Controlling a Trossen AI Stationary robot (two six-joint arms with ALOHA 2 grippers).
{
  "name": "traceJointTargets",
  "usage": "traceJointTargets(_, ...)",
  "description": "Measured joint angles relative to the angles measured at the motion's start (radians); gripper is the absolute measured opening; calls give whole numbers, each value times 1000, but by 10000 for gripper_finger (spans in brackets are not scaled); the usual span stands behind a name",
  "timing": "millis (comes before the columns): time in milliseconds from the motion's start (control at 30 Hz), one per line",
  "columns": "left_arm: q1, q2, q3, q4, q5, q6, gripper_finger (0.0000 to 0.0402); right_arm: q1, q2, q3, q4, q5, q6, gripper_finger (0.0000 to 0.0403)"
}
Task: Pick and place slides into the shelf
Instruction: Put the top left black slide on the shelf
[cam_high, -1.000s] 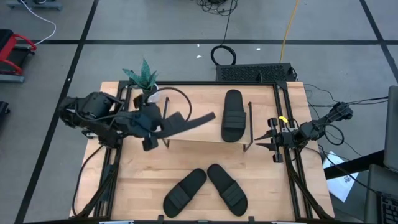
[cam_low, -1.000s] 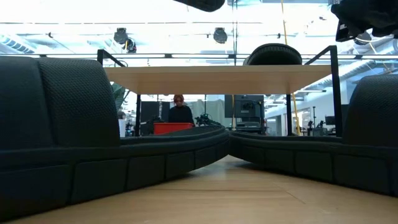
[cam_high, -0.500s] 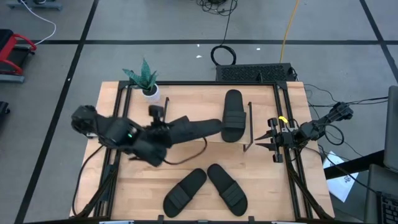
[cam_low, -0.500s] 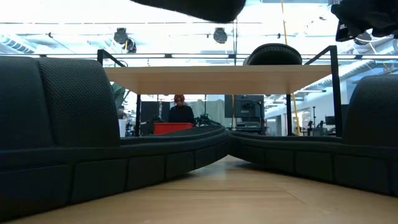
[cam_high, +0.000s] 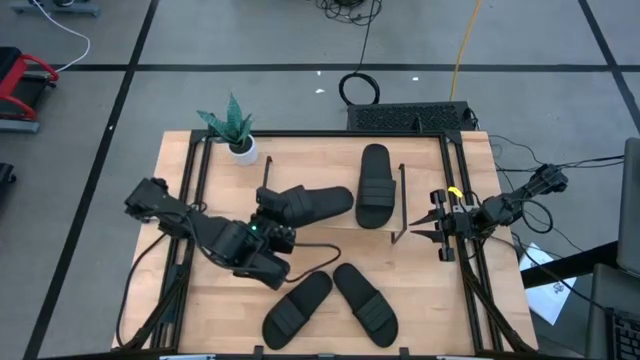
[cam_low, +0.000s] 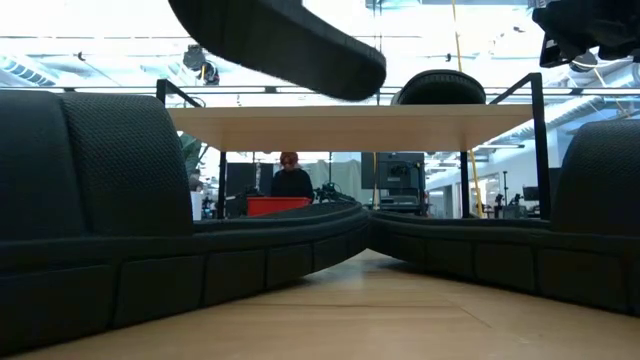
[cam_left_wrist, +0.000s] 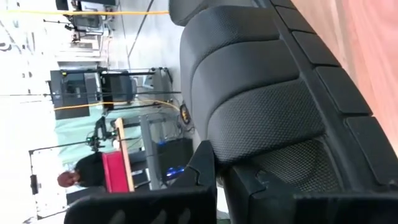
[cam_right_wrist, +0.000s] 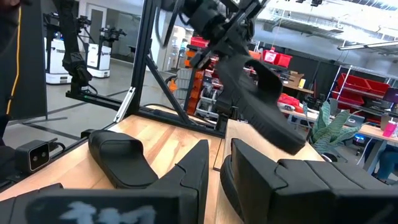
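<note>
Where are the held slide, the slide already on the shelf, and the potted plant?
held slide (cam_high: 312, 204), high view, its strap.
slide on the shelf (cam_high: 373, 186), high view, its strap.
potted plant (cam_high: 230, 124), high view, its leaves.

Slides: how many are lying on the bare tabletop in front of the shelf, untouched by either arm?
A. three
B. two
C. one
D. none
B: in the high view, two slides lie on the tabletop in front of the shelf; a third slide rests on the shelf, and the left gripper holds the fourth.

place: robotics lab | evidence: red bins (cam_right_wrist: 365, 84), ceiling lights (cam_low: 200, 62), other robot rigs (cam_right_wrist: 74, 59), floor cables (cam_high: 466, 45)
</note>
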Motion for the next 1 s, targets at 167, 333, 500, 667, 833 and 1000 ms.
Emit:
traceJointTargets(167, -4, -2, -62, 0, -8, -47, 0, 0, 0, 0, 0, 0, 0, 64)
traceJointTargets(333, -8, -2, -88, 2, 14, -56, 0, 0, 0, 0, 1, 0, 0, 64)
traceJointTargets(500, -8, -2, -118, 24, 48, -62, 0, 0, 0, 0, 2, 0, 0, 64)
traceJointTargets(667, -4, -3, -151, 46, 60, -81, 0, 0, 0, 0, 2, 0, 0, 64)
traceJointTargets(833, 3, -3, -187, 83, 108, -79, 1, 0, 0, 0, 2, 0, 3, 64)
traceJointTargets(1000, 2, -3, -197, 134, 190, -51, 20, 0, 0, 0, 2, 0, 3, 64)
